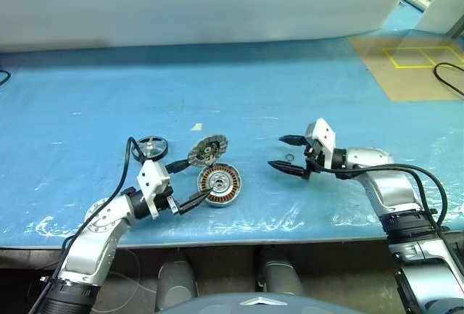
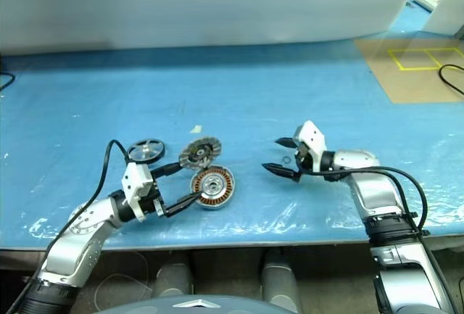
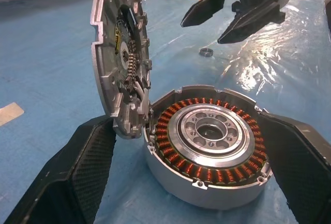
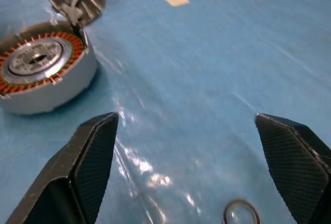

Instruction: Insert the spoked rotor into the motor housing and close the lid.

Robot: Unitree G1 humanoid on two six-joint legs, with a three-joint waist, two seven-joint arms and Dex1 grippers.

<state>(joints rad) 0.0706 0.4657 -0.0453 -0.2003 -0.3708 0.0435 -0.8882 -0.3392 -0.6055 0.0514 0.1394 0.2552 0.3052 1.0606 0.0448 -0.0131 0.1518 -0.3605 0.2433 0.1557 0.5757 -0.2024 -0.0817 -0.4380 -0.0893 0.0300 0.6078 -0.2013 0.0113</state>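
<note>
Two open grippers over a blue-covered table (image 1: pixel 239 82). Left gripper (image 1: pixel 187 183) spread wide, fingers flanking the motor housing (image 1: pixel 220 185) near the table's front edge, copper windings and silver hub facing up; touching or not, impossible to tell. Hinged lid (image 1: pixel 207 150) raised on edge at the housing's far side. Spoked rotor (image 1: pixel 151 148) flat on the table to the left, apart from the housing and untouched. Right gripper (image 1: pixel 284 153) spread wide and empty, well to the right of the housing, angled toward it. Small metal ring (image 4: pixel 241 213) flat on the table between the right fingers. Scrap of tape (image 1: pixel 196 127) beyond the lid.
</note>
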